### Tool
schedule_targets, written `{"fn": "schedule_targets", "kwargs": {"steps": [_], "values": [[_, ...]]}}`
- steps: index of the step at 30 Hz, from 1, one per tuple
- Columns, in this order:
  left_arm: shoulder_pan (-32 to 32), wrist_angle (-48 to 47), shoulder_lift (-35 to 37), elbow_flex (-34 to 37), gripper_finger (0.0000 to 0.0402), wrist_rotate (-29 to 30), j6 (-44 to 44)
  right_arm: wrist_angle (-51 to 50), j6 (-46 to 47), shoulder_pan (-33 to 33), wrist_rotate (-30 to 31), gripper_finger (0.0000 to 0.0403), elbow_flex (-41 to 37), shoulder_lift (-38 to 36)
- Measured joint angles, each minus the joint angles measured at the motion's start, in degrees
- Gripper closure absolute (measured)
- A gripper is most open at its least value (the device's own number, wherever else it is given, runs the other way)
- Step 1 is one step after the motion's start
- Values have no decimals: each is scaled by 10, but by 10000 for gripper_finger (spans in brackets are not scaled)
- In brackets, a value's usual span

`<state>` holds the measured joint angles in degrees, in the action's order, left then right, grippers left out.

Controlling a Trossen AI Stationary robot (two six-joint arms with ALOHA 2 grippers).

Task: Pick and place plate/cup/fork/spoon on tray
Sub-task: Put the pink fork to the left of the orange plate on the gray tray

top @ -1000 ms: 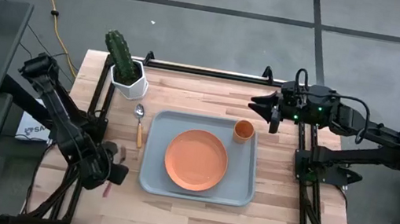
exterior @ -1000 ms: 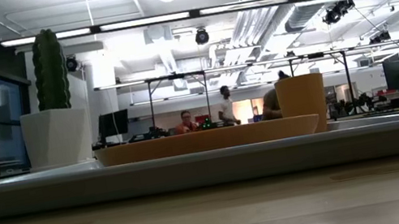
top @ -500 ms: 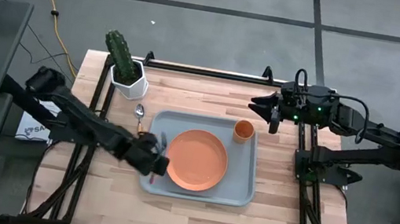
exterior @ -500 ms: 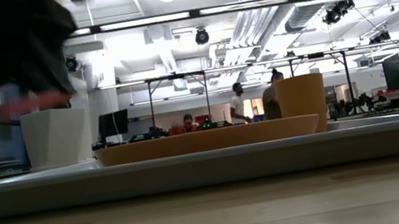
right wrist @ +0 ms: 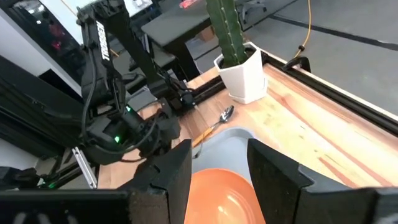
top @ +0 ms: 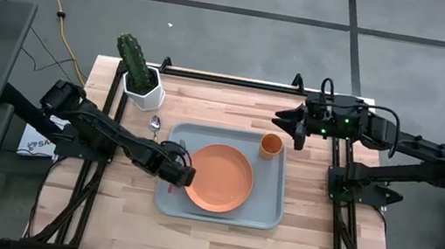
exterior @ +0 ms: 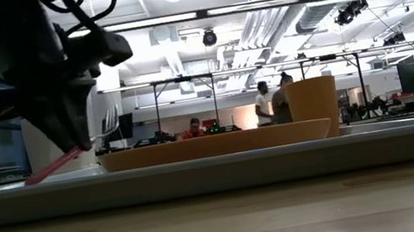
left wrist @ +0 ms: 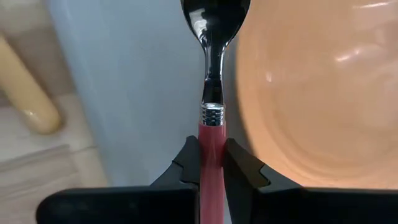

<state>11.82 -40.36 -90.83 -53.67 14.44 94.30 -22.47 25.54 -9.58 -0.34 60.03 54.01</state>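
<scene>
High view, left gripper [top: 181, 176]: left of centre, over the left part of the large pale blue-grey rectangular tray [top: 267, 211], beside the round plain orange plate [top: 218, 177]; clenched on the slim pink-handled fork [top: 170, 187].
High view, right gripper [top: 287, 120]: upper right, near the tray's far right corner; fingers spread, holding nothing.
High view, small orange cup [top: 271, 145]: in the tray's upper right corner.
High view, yellow-orange-handled spoon [top: 155, 139]: on the wooden counter [top: 215, 234], just left of the tray, below the white pot with a green cactus [top: 139, 77].
Low view: left gripper [exterior: 74, 139] at upper left; fork [exterior: 53, 166] tilted, its pink end low near the tray [exterior: 217, 171] rim; plate [exterior: 214, 145] centre, cup [exterior: 313, 106] right; people in the room behind.
Left wrist view: fingers [left wrist: 239, 168] grip the fork [left wrist: 211, 134] handle; plate [left wrist: 317, 87] at right, spoon [left wrist: 25, 84] handle at left.
Right wrist view: fingers [right wrist: 273, 171] apart; left arm, cactus, spoon [right wrist: 214, 123] beyond.
</scene>
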Motion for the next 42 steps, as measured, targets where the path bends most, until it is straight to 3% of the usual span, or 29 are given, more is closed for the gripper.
{"fn": "schedule_targets", "kwargs": {"steps": [10,30,42], "values": [[-27,62,-53,0,377,-27,-13,-4,0,0,-2,256,0,4],[-51,81,-63,0,372,-50,-19,-4,7,0,-3,256,0,4],[-42,85,-81,0,371,-61,59,-4,14,0,-3,256,0,4]]}}
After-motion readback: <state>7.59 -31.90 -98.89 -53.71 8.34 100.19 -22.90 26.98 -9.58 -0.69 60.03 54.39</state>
